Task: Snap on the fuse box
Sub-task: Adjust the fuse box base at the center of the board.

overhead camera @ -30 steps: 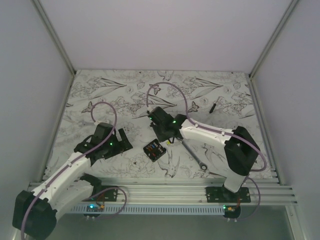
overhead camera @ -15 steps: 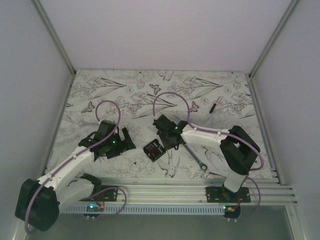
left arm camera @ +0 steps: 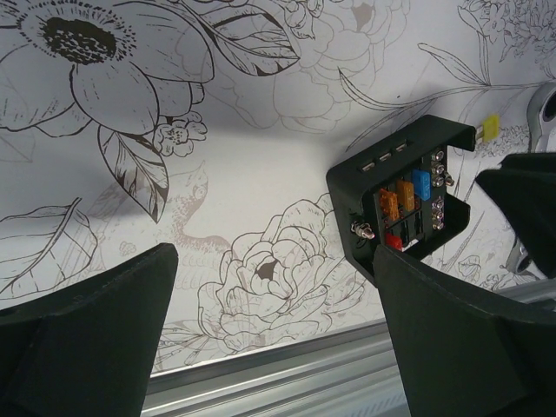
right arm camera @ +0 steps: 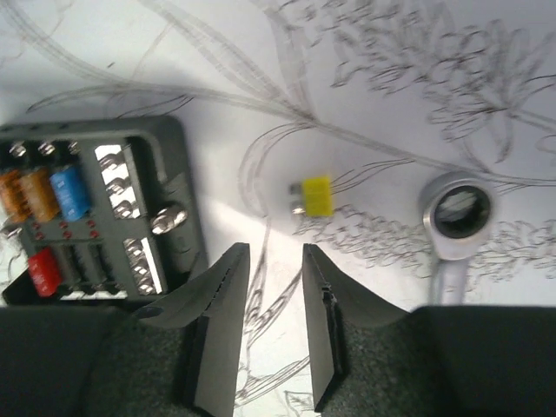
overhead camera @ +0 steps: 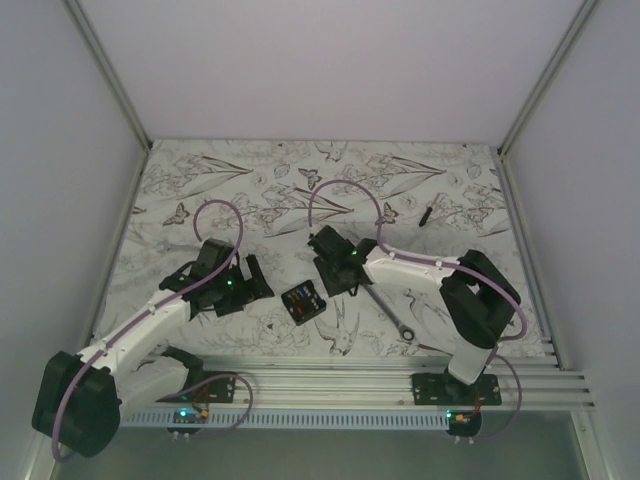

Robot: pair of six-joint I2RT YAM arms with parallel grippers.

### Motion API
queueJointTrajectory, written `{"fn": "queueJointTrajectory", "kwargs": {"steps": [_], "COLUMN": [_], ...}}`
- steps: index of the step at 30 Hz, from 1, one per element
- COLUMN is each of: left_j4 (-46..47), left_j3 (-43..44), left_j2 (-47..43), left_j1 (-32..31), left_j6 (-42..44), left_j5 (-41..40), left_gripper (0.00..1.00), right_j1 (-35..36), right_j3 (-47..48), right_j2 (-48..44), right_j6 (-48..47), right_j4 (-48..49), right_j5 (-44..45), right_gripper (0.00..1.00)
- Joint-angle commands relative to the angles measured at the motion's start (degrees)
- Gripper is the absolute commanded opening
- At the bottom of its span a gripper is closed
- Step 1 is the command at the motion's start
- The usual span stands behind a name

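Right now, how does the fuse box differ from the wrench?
The fuse box is black and square; the wrench is silver, long and thin. The fuse box holds coloured fuses, while the wrench ends in a ring. The fuse box is shorter than the wrench. Both lie flat on the table.

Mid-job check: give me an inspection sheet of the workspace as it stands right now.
Surface: white floral-print table cover, flat.
Job's things: small black square plastic fuse box lying between the arms, coloured fuses exposed; no cover seen.
Clutter: silver metal wrench; small thin black stick; loose yellow fuse beside the box.
Grippers: left gripper wide open, empty; right gripper slightly open, empty, next to the box.
Cables: purple cables loop above both arms.
Surroundings: plain white walls, aluminium frame.
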Motion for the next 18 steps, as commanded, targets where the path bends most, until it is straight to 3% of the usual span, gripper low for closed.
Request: {"fn": "queueJointTrajectory", "kwargs": {"steps": [1, 7, 18], "left_j4": [0.03, 0.04, 0.01], "left_j3": [1.01, 0.83, 0.7], "left_j2": [0.06, 0.02, -0.37], "left_j1": [0.3, 0.29, 0.3], "left_j6": [-0.25, -0.21, -0.12], "left_j5": [0.71, 0.99, 1.07], "left_gripper": [1.0, 1.0, 1.0], "right_j1": [-2.53, -2.9, -2.79], "right_j3": [3.09, 7.45, 7.51], "right_j2": [1.3, 6.03, 9.58], "right_j6": [0.77, 1.6, 2.36], "right_j4": [0.74, 1.09, -0.05], "right_j5": [4.21, 9.94, 11.88], "right_gripper": [0.38, 0.46, 0.46]}}
